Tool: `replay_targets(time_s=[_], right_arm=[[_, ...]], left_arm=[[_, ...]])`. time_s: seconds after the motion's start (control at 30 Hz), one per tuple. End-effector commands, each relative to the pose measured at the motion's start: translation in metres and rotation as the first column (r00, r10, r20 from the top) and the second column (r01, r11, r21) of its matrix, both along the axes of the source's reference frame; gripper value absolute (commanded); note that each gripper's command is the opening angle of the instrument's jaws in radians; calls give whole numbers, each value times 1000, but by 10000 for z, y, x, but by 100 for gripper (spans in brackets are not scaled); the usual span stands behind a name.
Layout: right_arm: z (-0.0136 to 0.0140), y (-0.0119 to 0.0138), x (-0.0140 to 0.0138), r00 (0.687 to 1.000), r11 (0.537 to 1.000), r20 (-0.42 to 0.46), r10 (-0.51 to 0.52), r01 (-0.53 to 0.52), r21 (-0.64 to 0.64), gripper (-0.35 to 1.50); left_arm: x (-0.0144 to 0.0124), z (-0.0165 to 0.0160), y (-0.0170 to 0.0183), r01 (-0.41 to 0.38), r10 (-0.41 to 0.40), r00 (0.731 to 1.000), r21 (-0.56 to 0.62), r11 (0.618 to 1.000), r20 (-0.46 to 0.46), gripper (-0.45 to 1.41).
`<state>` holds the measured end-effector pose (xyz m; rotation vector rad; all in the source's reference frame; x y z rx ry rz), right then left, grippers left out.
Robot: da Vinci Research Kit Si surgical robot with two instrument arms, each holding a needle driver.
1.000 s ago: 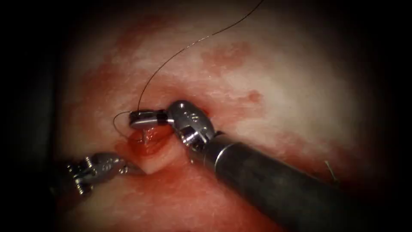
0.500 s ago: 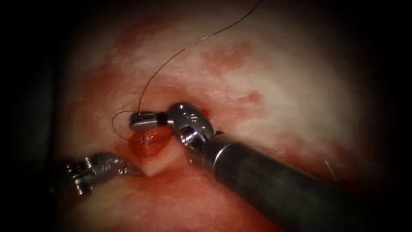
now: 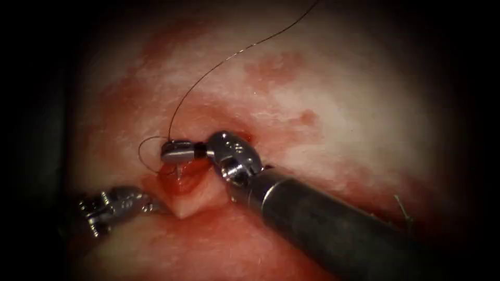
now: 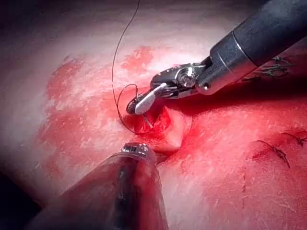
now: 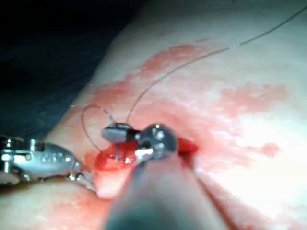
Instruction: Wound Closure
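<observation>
Tissue (image 3: 323, 104) lip at lower left of cut (image 3: 182, 182) pinched and lifted by left tool (image 3: 148, 207), closed on it. Right tool (image 3: 172, 150) over cut, clamped on what looks like the needle (image 3: 177, 169), a pale sliver pointing down into the raw edge. Thread (image 3: 219, 62) running up and away, with a dark loop just left of those jaws. Likely risks: lip tearing under too hard a pull; needle twisting in a loose grip; loop snagging on the jaws.
</observation>
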<state>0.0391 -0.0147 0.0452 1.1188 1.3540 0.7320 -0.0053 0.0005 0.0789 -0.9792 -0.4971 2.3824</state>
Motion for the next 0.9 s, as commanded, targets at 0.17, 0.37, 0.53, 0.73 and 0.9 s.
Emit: replay_targets(time_s=[0.17,0.37,0.53,0.73,0.9], right_arm=[[5,20,11,1000,994,31,6,-9,110,-35],[7,19,18,998,971,55,-9,-5,239,-35],[5,13,16,998,958,53,-29,12,288,-35],[4,25,15,997,941,82,8,-35,336,-35],[3,42,11,996,901,84,40,-72,428,31]], left_arm=[[-6,7,-1,0,0,1000,1,1000,1,-45],[-6,7,-1,0,0,1000,0,1000,1,-45],[-6,6,-1,0,0,1000,1,1000,0,-45],[-7,6,-1,1,-1,1000,0,1000,0,-45],[-7,6,-2,1,-1,1000,0,1000,0,-45]])
